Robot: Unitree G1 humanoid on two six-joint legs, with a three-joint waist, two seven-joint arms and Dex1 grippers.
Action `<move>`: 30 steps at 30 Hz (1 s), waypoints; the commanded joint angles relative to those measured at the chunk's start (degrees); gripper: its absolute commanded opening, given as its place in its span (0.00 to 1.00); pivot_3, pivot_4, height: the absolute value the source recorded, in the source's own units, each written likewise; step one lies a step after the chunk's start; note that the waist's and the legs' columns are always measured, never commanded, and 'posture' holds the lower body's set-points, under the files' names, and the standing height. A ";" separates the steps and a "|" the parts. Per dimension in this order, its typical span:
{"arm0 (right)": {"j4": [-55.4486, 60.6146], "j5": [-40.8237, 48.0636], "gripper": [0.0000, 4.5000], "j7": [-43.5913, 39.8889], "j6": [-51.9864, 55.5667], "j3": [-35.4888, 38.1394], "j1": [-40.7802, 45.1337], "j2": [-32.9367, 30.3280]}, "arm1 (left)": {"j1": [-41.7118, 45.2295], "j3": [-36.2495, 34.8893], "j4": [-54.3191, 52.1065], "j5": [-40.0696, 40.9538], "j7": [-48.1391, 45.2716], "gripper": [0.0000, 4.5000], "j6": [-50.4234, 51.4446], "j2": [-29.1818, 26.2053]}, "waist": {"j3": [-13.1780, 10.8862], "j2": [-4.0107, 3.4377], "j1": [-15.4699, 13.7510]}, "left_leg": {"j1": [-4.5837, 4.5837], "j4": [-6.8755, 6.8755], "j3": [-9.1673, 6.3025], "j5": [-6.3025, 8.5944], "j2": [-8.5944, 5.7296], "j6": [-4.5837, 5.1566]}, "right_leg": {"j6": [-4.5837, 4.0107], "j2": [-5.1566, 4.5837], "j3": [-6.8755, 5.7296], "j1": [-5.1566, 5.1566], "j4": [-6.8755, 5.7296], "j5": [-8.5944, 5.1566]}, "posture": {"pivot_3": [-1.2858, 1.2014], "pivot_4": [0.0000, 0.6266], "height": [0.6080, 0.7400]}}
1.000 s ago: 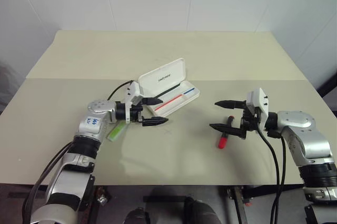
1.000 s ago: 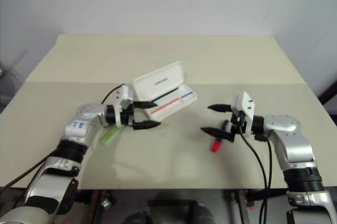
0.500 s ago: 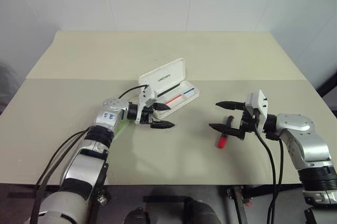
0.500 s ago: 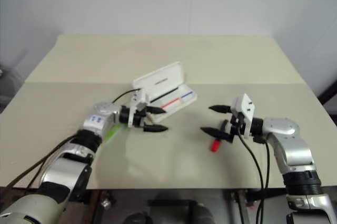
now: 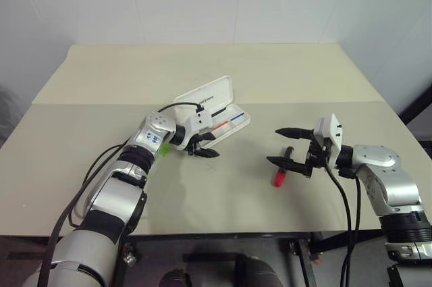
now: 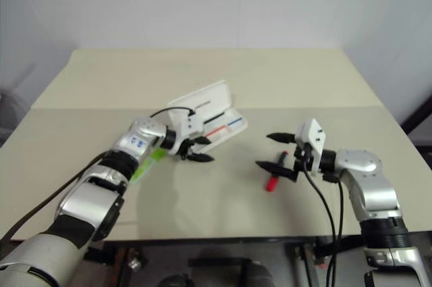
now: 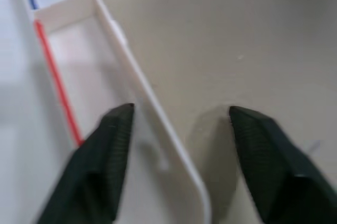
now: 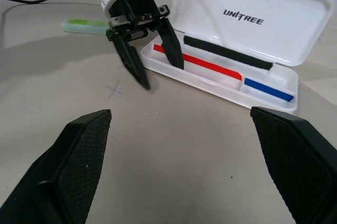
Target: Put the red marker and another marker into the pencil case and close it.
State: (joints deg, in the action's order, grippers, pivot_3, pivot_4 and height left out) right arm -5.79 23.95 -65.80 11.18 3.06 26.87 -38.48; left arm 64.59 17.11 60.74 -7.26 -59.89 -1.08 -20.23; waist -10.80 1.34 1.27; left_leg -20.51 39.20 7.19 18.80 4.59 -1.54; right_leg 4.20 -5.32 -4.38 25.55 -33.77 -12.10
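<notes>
Left gripper (image 5: 204, 145), fingers apart, straddles the front wall of the open pencil case (image 5: 233, 121), green marker (image 6: 143, 167) at its 8 o'clock; right gripper (image 5: 284, 146) spread wide over the red marker (image 5: 281, 172).

The pencil case (image 8: 247, 29) looks like smooth, hard white plastic with a slight gloss, with dark lettering printed on its lid and flat red, black and blue stripes inside its tray. The table (image 5: 223, 77) has a matt, pale beige top, smooth and even, with one straight seam running left to right across it. The left gripper (image 8: 150, 58) and the right gripper (image 5: 285, 145) have matt black plastic fingers (image 7: 108, 155) with a fine ribbed texture, the red marker (image 5: 279, 175) looks like smooth plastic, part black and part bright red, and the light-green marker (image 8: 84, 25) looks like pale, slightly translucent plastic.
</notes>
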 commanded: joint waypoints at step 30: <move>-8.17 -0.29 1.00 -6.07 -1.19 2.47 7.05 -4.86 | -30.62 -10.02 -63.12 9.85 -2.40 0.00 4.00 -17.46 | 0.03 0.04 -1.28 | -0.93 -0.04 0.15 -0.14 0.00 -0.20 | 0.13 -0.04 0.00 0.91 -0.14 0.05 | 0.52 0.24 1.00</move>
State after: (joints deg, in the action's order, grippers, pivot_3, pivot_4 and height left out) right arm -14.98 23.03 -71.75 10.09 3.17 33.23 -41.94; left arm 34.62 8.69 3.18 0.45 -62.67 1.50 -37.21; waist -10.77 1.38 -0.01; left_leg -21.43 39.16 7.35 18.67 4.59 -1.74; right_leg 4.33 -5.35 -4.36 26.44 -33.91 -12.05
